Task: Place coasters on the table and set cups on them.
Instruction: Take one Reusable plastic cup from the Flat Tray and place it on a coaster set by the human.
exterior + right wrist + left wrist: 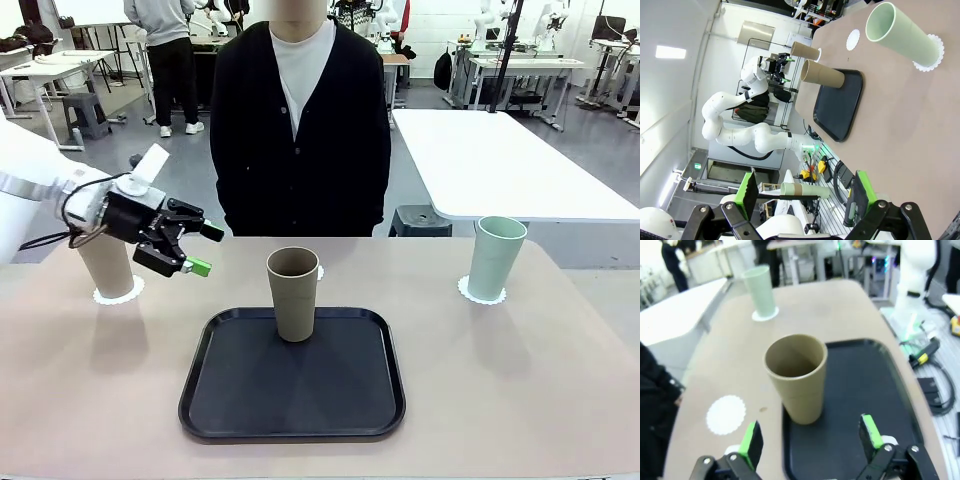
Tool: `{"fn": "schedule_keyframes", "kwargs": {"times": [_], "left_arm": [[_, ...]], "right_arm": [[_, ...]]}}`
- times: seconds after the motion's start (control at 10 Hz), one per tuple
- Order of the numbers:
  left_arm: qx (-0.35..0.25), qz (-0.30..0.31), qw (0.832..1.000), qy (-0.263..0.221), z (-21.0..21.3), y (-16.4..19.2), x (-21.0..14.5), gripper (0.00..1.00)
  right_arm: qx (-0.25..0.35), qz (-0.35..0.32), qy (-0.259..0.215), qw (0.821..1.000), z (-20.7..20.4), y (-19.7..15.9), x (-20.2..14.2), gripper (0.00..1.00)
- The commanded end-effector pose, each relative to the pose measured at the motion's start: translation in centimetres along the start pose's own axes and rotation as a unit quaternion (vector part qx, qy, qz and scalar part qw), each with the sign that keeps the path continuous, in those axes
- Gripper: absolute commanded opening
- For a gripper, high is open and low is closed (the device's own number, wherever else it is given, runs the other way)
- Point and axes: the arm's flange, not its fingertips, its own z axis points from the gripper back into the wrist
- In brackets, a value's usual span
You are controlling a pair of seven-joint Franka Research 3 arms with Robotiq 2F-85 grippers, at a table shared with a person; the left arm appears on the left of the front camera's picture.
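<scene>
Three tall, tapered, handleless matte tumblers are standing upright around the large beige-tan matte table. The pale mint green cup is standing at about 2 o'clock from the tray. It is resting on a thin white scalloped coaster, whose doily rim is showing all around its base. A tan-brown cup is standing at roughly 10 o'clock, likewise sitting on a white scalloped disc; the left arm's wrist is covering its upper part.

The second tan-brown cup is standing inside the black rounded-square tray — right at the tray's 12 o'clock rim, mouth up and empty. The tray is holding nothing else. The third coaster is lying bare on the table just beyond the tray, at 12 o'clock behind that cup. In the left wrist view it is lying flat just beside the tray's rim, apart from the cup.

The left gripper is hovering above the table at about 10 o'clock from the tray, between the two tan-brown cups. Its green-padded fingers are spreading wide and gripping nothing — the tray's cup is standing ahead of them, not between them. The right gripper is hanging well apart from the cups, its fingers gaping fully with nothing between them.
</scene>
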Motion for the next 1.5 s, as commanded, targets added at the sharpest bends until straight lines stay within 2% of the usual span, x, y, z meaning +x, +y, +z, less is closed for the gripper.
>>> {"fn": "schedule_keyframes", "kwargs": {"times": [0.0, 0.2, 0.3, 0.8, 0.9, 1.1, 1.4], "left_arm": [[0.011, 0.019, 0.999, -0.037, 0.9, -0.6, -0.4, 1.00], [0.030, 0.030, 0.998, -0.041, 0.6, -0.7, -1.2, 1.00], [0.001, 0.021, 0.999, -0.031, 1.0, -0.5, -0.7, 1.00], [0.005, 0.026, 0.999, -0.034, 0.7, -0.5, -0.7, 1.00], [0.025, 0.065, 0.996, -0.056, -0.7, 0.7, -1.6, 1.00], [0.020, 0.091, 0.994, -0.054, -3.3, 1.1, -3.9, 1.00], [0.017, 0.067, 0.996, -0.055, -6.1, -0.1, -5.3, 1.00]], "right_arm": [[0.001, -0.002, -0.002, 1.000, 0.1, 0.0, -0.1, 1.00], [0.001, -0.002, -0.002, 1.000, 0.1, 0.0, -0.1, 1.00], [0.001, -0.002, -0.002, 1.000, 0.1, 0.0, -0.1, 1.00], [0.001, -0.002, -0.002, 1.000, 0.1, 0.0, -0.1, 1.00], [0.001, -0.002, -0.002, 1.000, 0.1, 0.0, -0.1, 1.00], [0.001, -0.002, -0.002, 1.000, 0.1, 0.0, -0.1, 1.00], [0.001, -0.002, -0.002, 1.000, 0.1, 0.0, -0.1, 1.00]]}}
